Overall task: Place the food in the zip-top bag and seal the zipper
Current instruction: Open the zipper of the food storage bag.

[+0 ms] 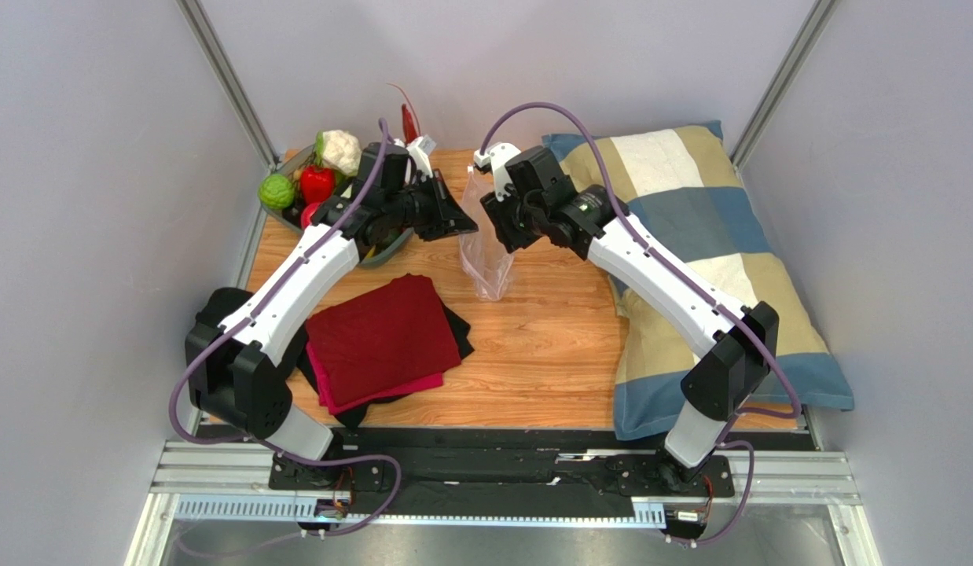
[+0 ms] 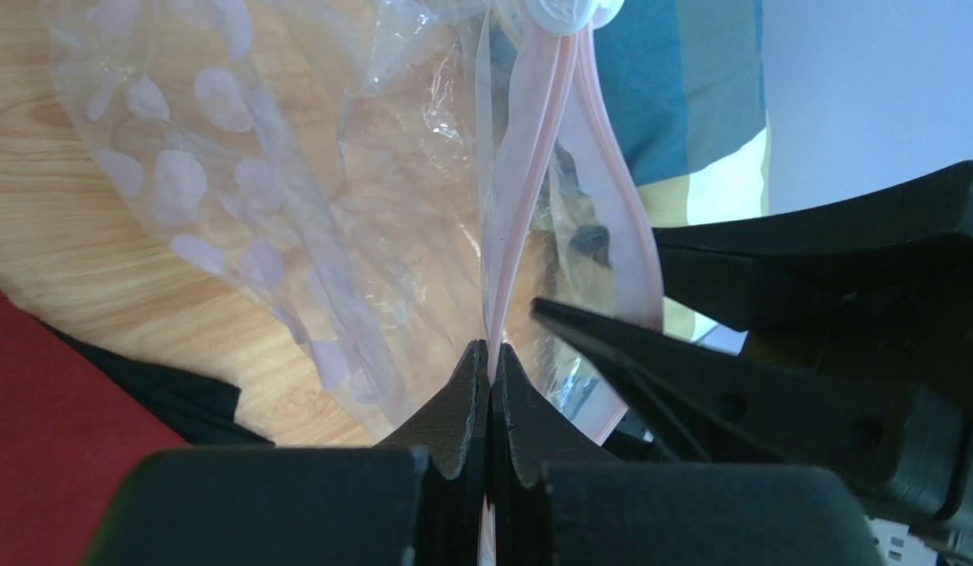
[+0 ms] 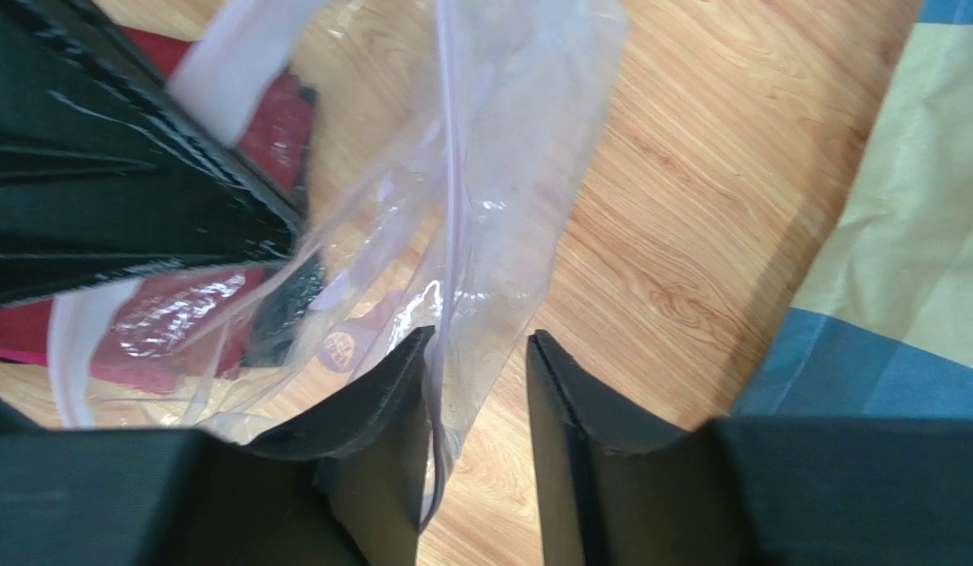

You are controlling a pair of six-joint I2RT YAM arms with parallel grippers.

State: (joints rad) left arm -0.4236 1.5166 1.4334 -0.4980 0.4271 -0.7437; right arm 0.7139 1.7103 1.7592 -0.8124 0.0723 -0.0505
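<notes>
The clear zip-top bag (image 1: 487,257) hangs upright over the wooden table between my two grippers. My left gripper (image 2: 491,350) is shut on the pink zipper (image 2: 529,165) at the bag's mouth edge. My right gripper (image 3: 480,350) is open, with a fold of the bag (image 3: 491,201) between its jaws, lying against the left finger. The mouth gapes a little. The food sits at the back left: a green ball (image 1: 276,191), a red fruit (image 1: 317,183), a white cauliflower (image 1: 340,151) and a long dark-red piece (image 1: 409,119).
A folded dark-red cloth (image 1: 379,336) lies on a black one at the front left. A checked pillow (image 1: 704,271) covers the table's right side. The food rests in a dark dish (image 1: 389,250) under the left arm. The grippers' tips nearly touch.
</notes>
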